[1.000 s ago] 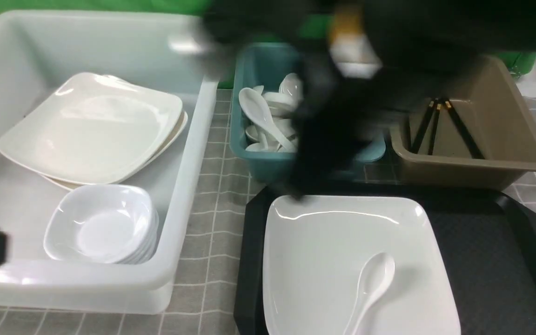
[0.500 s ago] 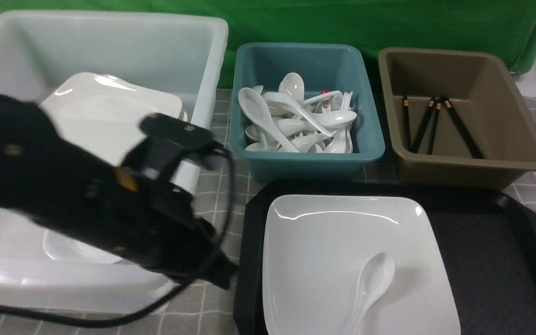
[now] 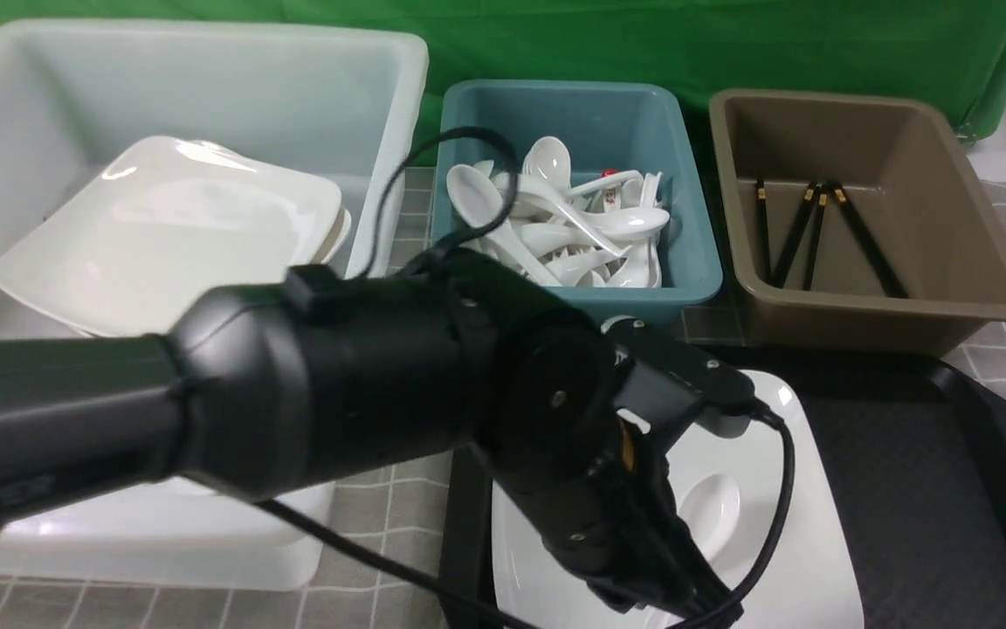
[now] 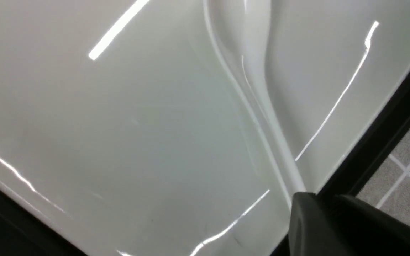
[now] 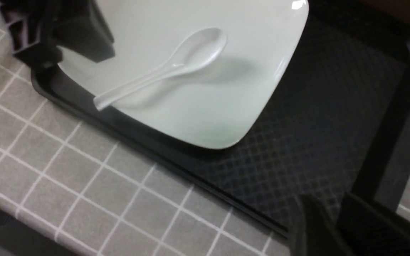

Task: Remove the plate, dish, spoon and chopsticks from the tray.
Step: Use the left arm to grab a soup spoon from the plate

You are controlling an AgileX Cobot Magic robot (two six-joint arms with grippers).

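The white plate [image 3: 782, 437] lies on the black tray [image 3: 913, 489], with the white spoon [image 3: 713, 502] on it. In the right wrist view the spoon [image 5: 176, 64] lies loose, its handle end over the plate's [image 5: 226, 89] near rim. My left arm [image 3: 555, 437] reaches down over the plate. The left gripper [image 4: 321, 194] looks shut and empty, low at the plate's corner, close to the spoon handle [image 4: 262, 92] but apart from it [image 5: 73, 39]. My right gripper [image 5: 325, 195] is partly open and empty above the tray's [image 5: 333, 106] bare floor. Chopsticks [image 3: 817, 231] lie in the brown tub. The dish is hidden.
A white tub [image 3: 206, 70] at the left holds stacked large plates [image 3: 162, 236]. A teal tub [image 3: 695, 262] holds several spoons. A brown tub [image 3: 974, 218] stands at the back right. A grey checked cloth [image 3: 398, 507] covers the table.
My left arm has swung from over the white tub to the right and down onto the plate's near left corner. It now hides the stack of small dishes in the tub.
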